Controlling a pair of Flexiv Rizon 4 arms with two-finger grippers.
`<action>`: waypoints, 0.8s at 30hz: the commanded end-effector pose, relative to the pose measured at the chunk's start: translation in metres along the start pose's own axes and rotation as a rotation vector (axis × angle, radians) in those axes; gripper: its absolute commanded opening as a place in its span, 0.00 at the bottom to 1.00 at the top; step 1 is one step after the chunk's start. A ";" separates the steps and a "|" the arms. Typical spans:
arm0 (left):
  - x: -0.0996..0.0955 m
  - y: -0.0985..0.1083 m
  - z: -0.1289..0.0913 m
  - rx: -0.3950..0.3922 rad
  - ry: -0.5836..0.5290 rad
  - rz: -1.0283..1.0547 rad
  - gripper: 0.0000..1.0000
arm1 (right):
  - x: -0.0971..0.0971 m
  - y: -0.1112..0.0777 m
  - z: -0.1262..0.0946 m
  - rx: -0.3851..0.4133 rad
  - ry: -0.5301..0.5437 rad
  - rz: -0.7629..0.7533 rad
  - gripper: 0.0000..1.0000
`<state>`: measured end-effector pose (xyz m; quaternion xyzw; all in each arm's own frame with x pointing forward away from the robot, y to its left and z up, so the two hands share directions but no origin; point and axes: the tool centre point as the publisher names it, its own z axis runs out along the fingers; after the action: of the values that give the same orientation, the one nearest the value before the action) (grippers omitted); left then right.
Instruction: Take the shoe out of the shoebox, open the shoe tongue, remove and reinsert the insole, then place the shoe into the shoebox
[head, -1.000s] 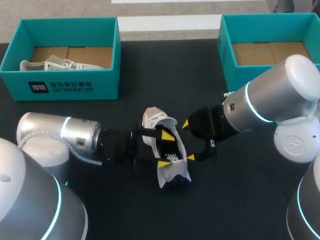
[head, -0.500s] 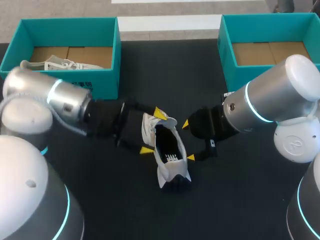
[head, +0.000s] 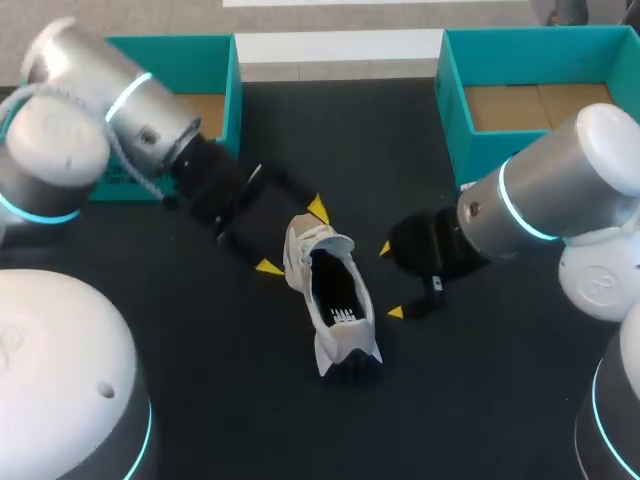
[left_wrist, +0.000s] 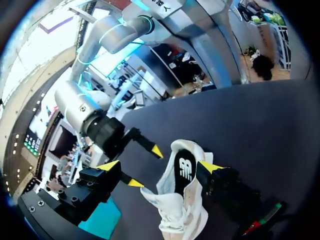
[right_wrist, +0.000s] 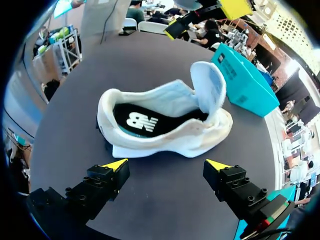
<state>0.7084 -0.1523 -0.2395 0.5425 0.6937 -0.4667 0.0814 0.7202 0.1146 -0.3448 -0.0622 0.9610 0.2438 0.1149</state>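
The shoe (head: 335, 300) is on the black table (head: 470, 410), out of both boxes, between my two arms. Its tongue (right_wrist: 210, 87) stands up at one end, so the opening is wide and I see the dark insole (right_wrist: 137, 120) with a white logo lying inside.

My left gripper (head: 293, 238) is at the tongue end of the shoe. Its fingers are spread wide and hold nothing. In the left wrist view one yellow tip is very near the shoe (left_wrist: 180, 195), but I cannot tell if it touches; the other tip is apart from it.

My right gripper (head: 390, 280) is beside the shoe, on the side of the right box (head: 455, 110). It is also spread wide and holds nothing. In the right wrist view the shoe (right_wrist: 165, 127) lies ahead of the right gripper (right_wrist: 166, 164), with bare table between them.

The left box (head: 228, 90) is at the far edge of the table, partly hidden behind my left arm
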 end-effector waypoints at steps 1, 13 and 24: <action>-0.005 -0.006 -0.004 -0.008 0.224 -0.001 1.00 | -0.004 -0.009 -0.039 0.027 0.028 -0.006 1.00; -0.005 -0.006 -0.004 -0.008 0.224 -0.001 1.00 | -0.023 -0.041 -0.114 0.079 0.040 0.021 1.00; -0.003 -0.005 -0.003 -0.010 0.241 -0.012 1.00 | -0.032 -0.050 -0.158 0.126 0.090 0.005 1.00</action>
<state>0.7067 -0.1524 -0.2322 0.5897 0.7011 -0.4009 0.0039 0.7383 0.0108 -0.2635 -0.0642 0.9777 0.1851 0.0751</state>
